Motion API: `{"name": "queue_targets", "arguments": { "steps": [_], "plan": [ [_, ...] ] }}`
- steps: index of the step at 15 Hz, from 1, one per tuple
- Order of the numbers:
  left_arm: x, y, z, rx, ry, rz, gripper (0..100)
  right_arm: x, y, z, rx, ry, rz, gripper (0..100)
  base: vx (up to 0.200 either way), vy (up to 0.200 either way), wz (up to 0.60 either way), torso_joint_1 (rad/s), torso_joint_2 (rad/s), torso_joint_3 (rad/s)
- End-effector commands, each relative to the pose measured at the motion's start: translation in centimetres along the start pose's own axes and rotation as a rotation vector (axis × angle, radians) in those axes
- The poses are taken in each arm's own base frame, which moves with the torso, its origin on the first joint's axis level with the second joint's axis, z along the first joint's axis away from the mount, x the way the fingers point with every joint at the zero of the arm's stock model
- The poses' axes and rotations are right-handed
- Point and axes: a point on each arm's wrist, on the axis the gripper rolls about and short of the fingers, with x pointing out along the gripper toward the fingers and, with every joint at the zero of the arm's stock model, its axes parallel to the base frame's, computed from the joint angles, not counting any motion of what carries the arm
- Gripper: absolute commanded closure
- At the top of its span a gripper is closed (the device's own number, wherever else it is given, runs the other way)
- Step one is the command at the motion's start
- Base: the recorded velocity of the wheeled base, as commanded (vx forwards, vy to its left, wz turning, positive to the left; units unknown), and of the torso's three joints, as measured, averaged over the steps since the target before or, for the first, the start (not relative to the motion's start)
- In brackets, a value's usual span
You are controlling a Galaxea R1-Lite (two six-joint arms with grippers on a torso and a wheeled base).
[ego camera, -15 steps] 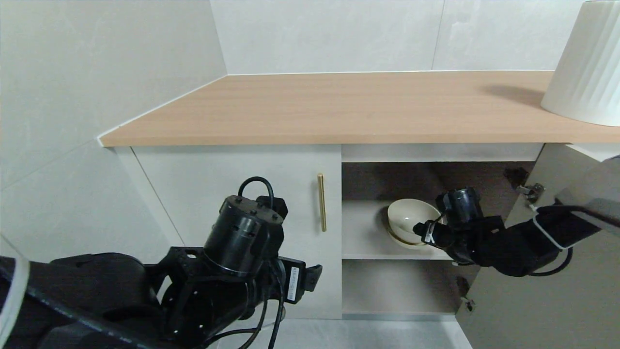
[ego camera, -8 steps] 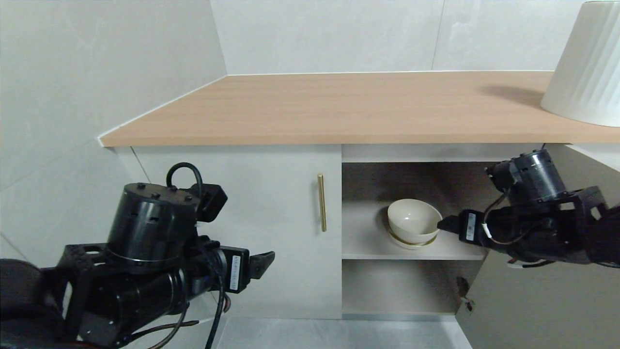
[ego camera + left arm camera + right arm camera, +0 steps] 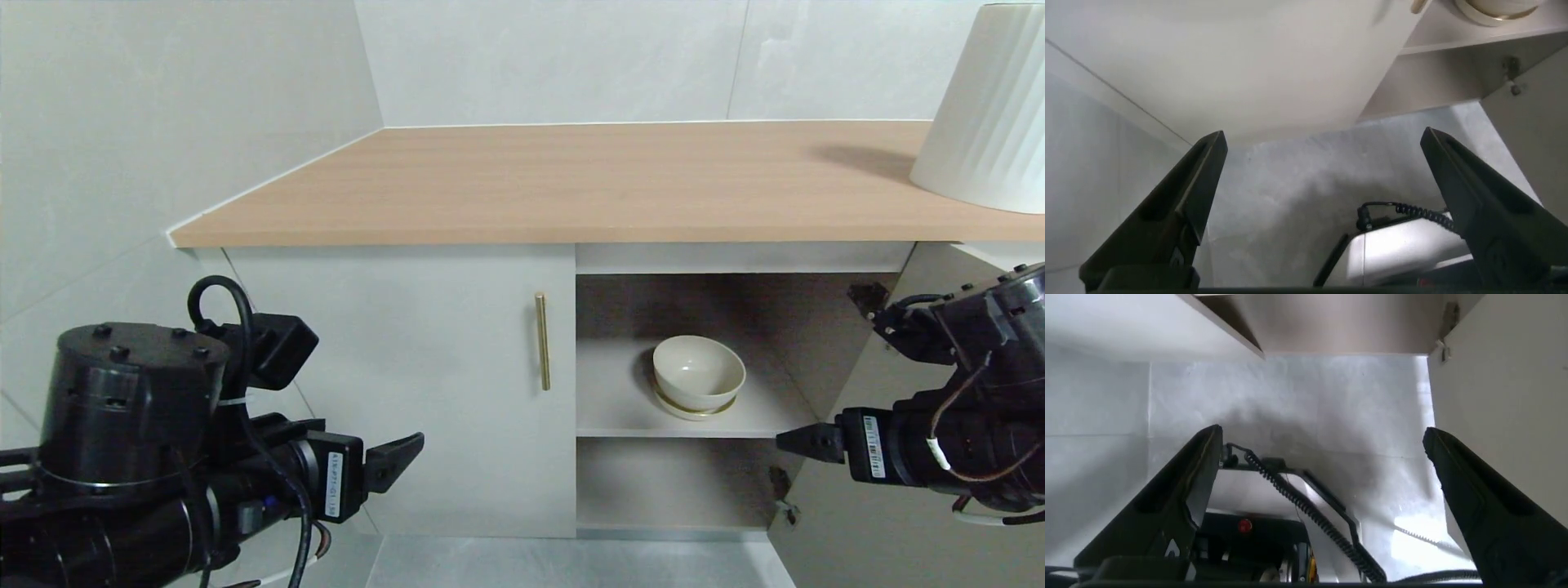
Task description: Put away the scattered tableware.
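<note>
A cream bowl [image 3: 699, 373] rests on a small gold-rimmed plate [image 3: 690, 407] on the upper shelf [image 3: 612, 408] of the open cabinet. Its lower edge also peeks into the left wrist view, bowl [image 3: 1494, 8]. My right gripper [image 3: 796, 442] hangs outside the cabinet, below and right of the bowl and apart from it. In its wrist view the right gripper [image 3: 1323, 498] is open and holds nothing. My left gripper [image 3: 400, 454] sits low in front of the closed left door. The left gripper [image 3: 1323, 204] is open and empty too.
The closed left door carries a gold handle [image 3: 541, 341]. The right door [image 3: 898, 506] stands swung open beside my right arm. A wooden countertop [image 3: 571, 180] tops the cabinet, with a white ribbed lampshade [image 3: 984, 114] at its right end. A lower shelf [image 3: 669, 490] lies below.
My right gripper pulled back out of the cabinet, away from the bowl, moving right and up. My left arm swung left and higher. The bowl stayed on the shelf.
</note>
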Motion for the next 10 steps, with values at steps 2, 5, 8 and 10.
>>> {"name": "queue_targets", "arguments": {
  "steps": [2, 5, 8, 10],
  "plan": [
    [0.3, -0.14, -0.13, 0.013, 0.011, 0.0, 0, 0.03, 0.22, -0.34, -0.014, 0.009, 0.005, 0, 0.0, 0.0, 0.0, 0.0, 0.0, 0.0],
    [0.77, -0.23, -0.47, 0.039, 0.033, 0.004, 0, 0.4, 0.27, -0.49, -0.017, 0.026, 0.002, 0, -0.133, 0.0, 0.0, 0.002, 0.0, 0.0],
    [0.71, -0.28, -0.47, 0.04, 0.031, 0.001, 0, 0.61, 0.25, -0.62, -0.02, 0.035, -0.004, 0, -0.2, 0.0, 0.0, -0.002, 0.0, -0.001],
    [0.7, -0.31, -0.48, 0.041, 0.031, 0.0, 0, 0.57, 0.25, -0.61, -0.02, 0.033, -0.003, 0, -0.2, 0.0, 0.0, -0.007, 0.0, 0.002]
  ]
}}
